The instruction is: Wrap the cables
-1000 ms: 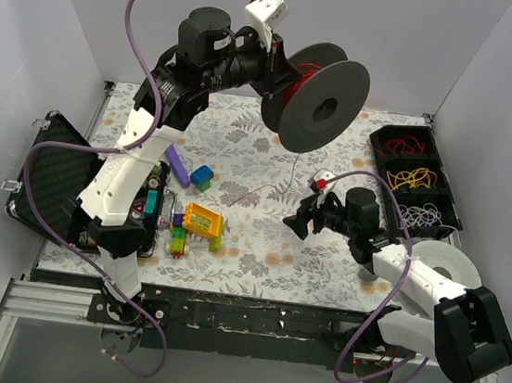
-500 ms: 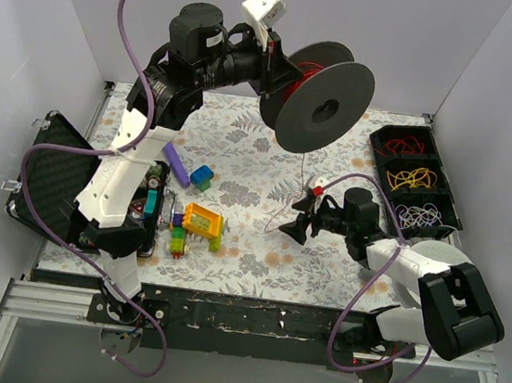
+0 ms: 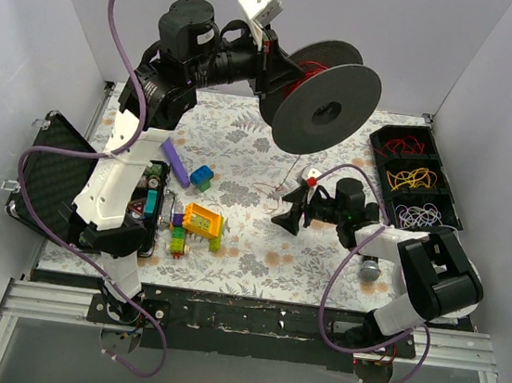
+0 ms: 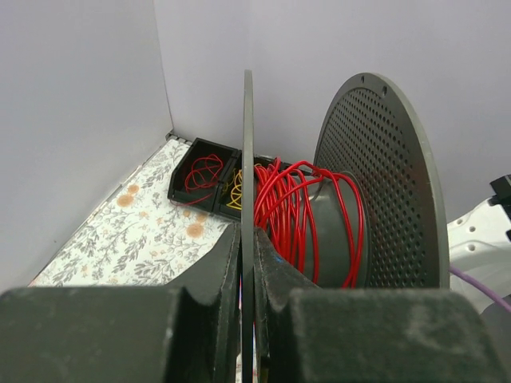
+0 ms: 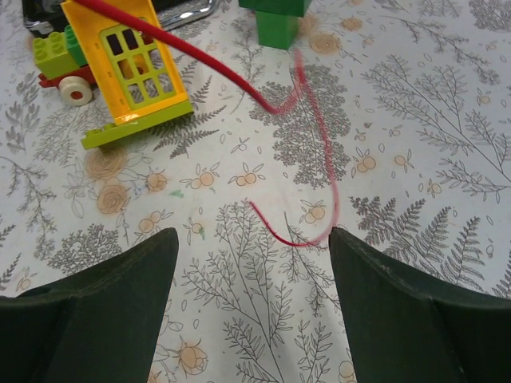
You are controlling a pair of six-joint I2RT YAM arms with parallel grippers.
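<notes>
My left gripper (image 3: 270, 58) is shut on the far flange of a dark grey spool (image 3: 327, 107) and holds it high over the table's back. In the left wrist view the fingers (image 4: 275, 279) pinch the thin flange (image 4: 247, 159). The red wire (image 4: 307, 215) is wound loosely on the core. One strand (image 3: 294, 173) hangs from the spool to the table and ends near my right gripper (image 3: 288, 212). That gripper is open and low over the cloth. In the right wrist view the strand's curled end (image 5: 319, 231) lies between the fingers, just ahead of the right fingertip (image 5: 351, 255).
A black compartment tray (image 3: 435, 190) with red, yellow and pale bands stands at the right. A yellow toy house (image 3: 201, 220), a green-blue brick (image 3: 202, 177) and a purple block (image 3: 177, 165) lie centre left. An open black case (image 3: 48, 175) sits at the left edge.
My right gripper has moved left and further from the base, toward the strand's loose end. My left arm has raised the spool slightly and shifted it right. The strand's end has shifted on the cloth.
</notes>
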